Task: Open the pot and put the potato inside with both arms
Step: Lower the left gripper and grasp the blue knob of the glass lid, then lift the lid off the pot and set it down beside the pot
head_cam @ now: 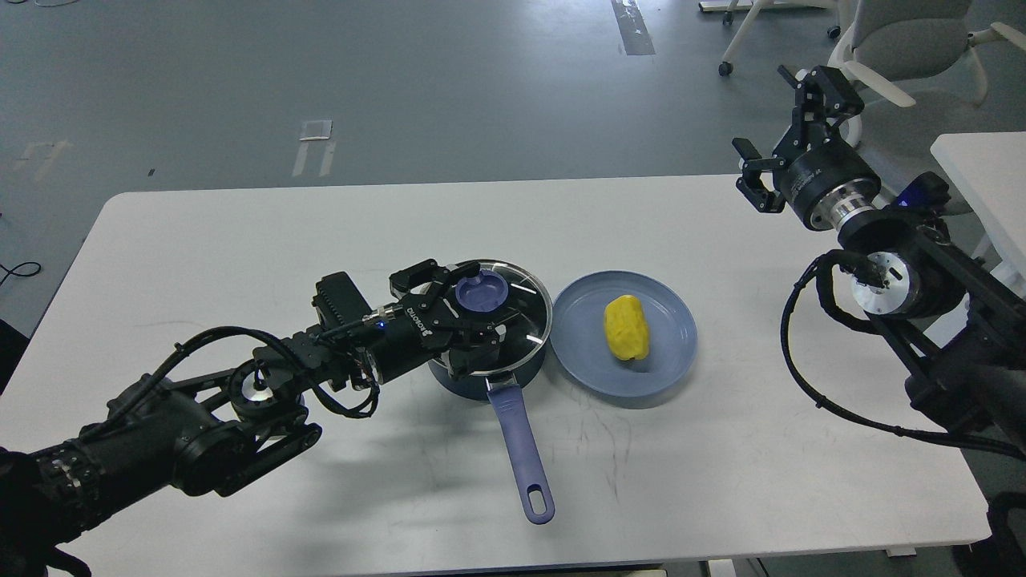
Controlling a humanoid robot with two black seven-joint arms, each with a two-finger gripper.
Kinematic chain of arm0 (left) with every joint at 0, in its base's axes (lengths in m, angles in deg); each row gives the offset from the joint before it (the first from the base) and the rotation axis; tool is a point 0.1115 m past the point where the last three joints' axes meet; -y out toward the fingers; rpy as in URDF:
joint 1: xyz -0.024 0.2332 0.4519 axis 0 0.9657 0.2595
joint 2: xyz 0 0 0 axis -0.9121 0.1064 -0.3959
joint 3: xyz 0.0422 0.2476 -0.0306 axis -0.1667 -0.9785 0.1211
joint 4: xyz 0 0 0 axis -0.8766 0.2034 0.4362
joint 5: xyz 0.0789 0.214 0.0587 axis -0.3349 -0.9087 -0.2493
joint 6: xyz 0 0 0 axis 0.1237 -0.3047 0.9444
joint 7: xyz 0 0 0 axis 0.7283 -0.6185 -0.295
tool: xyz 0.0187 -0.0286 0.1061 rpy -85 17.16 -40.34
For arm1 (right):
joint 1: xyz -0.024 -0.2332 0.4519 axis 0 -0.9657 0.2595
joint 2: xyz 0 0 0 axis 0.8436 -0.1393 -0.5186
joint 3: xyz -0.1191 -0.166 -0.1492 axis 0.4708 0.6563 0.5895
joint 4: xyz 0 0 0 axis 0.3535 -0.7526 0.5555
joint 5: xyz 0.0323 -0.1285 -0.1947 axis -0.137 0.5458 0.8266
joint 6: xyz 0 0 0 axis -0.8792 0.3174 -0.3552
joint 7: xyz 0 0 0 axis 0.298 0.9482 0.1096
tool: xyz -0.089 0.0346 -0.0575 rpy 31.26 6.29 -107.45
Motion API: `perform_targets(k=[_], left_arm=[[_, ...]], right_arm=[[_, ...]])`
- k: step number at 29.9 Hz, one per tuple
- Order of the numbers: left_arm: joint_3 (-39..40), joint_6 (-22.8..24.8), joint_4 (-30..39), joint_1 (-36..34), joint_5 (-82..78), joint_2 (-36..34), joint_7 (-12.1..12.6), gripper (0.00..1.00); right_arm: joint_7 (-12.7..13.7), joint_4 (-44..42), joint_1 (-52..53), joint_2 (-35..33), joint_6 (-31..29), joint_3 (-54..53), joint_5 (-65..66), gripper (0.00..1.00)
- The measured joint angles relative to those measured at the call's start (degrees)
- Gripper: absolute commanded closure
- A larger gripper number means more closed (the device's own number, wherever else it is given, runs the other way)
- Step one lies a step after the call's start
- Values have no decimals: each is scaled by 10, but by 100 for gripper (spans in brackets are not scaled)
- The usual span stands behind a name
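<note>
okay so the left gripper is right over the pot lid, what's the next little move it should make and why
Probably close the left gripper on the lid knob. Its fingers stand open on either side of the knob, and the glass lid sits on the pot. The potato waits on the plate, so the lid must come off first.
</note>
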Motion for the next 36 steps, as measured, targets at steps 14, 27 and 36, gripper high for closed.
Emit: perform_targets(k=[14, 27, 36], left_arm=[[0, 0, -6, -3, 5, -5, -4, 57], [5, 0, 50, -30, 48, -63, -9, 55], [-5, 0, 42, -26, 140, -182, -55, 56]], right_arm=[[-2, -5, -2, 0, 0, 3, 0, 0], [-3, -7, -4, 2, 0, 4, 1, 0], [-4, -7, -4, 2, 0, 3, 0, 0]])
